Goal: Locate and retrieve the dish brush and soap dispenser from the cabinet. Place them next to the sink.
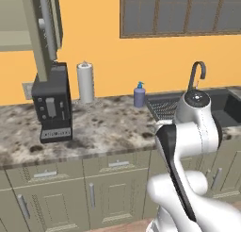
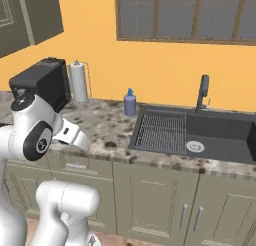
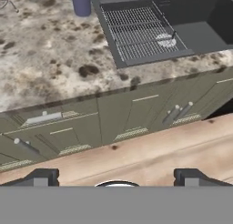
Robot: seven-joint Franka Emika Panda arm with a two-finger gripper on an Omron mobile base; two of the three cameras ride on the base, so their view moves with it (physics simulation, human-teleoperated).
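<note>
End effector [image 3: 116, 177] agape — soap dispenser [image 3: 81, 2] top cropped

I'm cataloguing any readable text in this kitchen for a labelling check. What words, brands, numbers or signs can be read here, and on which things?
No text can be read anywhere.
Soap dispenser: no lettering can be made out on it at this size.
Coffee machine: pale buttons and a light strip near its base, too blurred to read.
Paper-towel roll, sink and cabinet: plain, no markings.
</note>
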